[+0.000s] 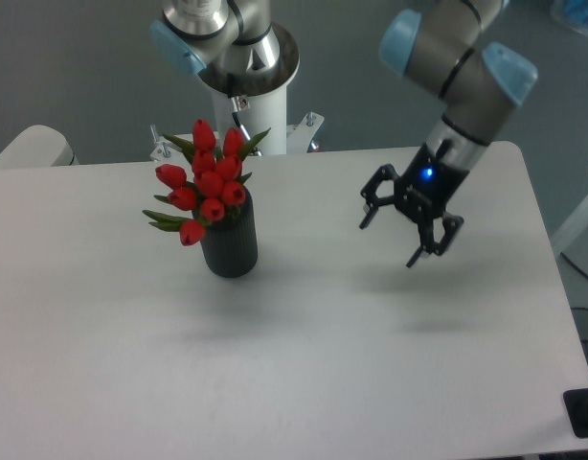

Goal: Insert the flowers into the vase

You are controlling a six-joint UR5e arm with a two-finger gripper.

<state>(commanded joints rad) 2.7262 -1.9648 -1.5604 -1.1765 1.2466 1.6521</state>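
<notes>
My gripper (pixel 397 236): both fingers are spread wide with nothing between them; I hold nothing, and I hang above the right half of the table, my fingers pointing down and towards the left.
My wrist: a small blue light shows on it just above the fingers, and my grey arm (pixel 466 86) with its pale blue caps climbs from there to the upper right.
My shadow: a faint grey smudge lies on the white surface below and a little in front of me.
The flowers (pixel 206 182): a tight bunch of small red tulip buds with green leaves poking out at the top and at the lower left; they stand in the vase, leaning slightly to the left, one bud drooping over the rim.
The vase (pixel 231 249): a black matte cylinder with fine ribbed sides, standing upright on the table; its mouth is hidden by the bunch.
Flowers and vase against my gripper: they stand well apart from me, off to my fingers' left side, with bare table between us.
The table (pixel 294 383): white with rounded corners.
My base (pixel 251 77): a white column behind the far edge of the table, just behind the flowers.
</notes>
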